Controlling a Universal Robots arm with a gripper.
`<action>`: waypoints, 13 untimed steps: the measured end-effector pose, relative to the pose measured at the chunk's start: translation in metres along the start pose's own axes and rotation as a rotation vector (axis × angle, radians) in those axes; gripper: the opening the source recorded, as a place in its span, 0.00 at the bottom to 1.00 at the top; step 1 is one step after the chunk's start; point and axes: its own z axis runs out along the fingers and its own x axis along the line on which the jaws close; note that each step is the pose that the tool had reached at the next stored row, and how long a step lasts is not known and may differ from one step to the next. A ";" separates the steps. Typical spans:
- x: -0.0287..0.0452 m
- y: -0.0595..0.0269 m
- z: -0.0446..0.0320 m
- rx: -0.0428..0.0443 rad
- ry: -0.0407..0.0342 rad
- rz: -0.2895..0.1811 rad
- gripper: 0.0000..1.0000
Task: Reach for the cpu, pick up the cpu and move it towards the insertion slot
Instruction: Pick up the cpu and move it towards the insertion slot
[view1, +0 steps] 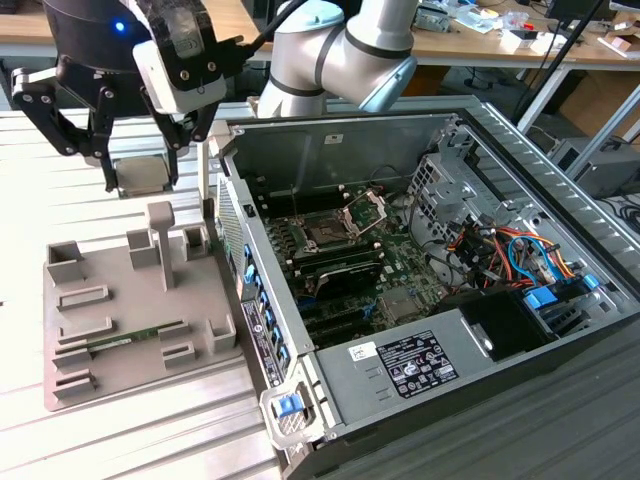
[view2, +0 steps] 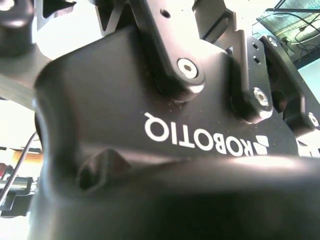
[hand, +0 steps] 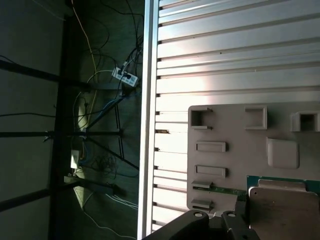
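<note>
Gripper (view1: 141, 184), upper left, clenches the cpu (view1: 140, 172); we judge the carry in hand, calling for level travel to the insertion slot (view1: 327, 233).

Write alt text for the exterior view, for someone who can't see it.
A robot arm's pincer holds a small silvery chip above a grey holder tray on the exterior view's left. On that view's right lies an open computer case, the metal frame of its square socket swung open, well apart from the chip.
</note>
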 end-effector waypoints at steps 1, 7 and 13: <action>-0.0011 0.0000 0.0000 0.0001 0.0000 0.000 0.55; -0.0060 -0.0003 -0.0001 0.0004 0.0000 0.000 0.55; -0.0095 -0.0005 -0.0001 0.0007 0.0001 0.000 0.55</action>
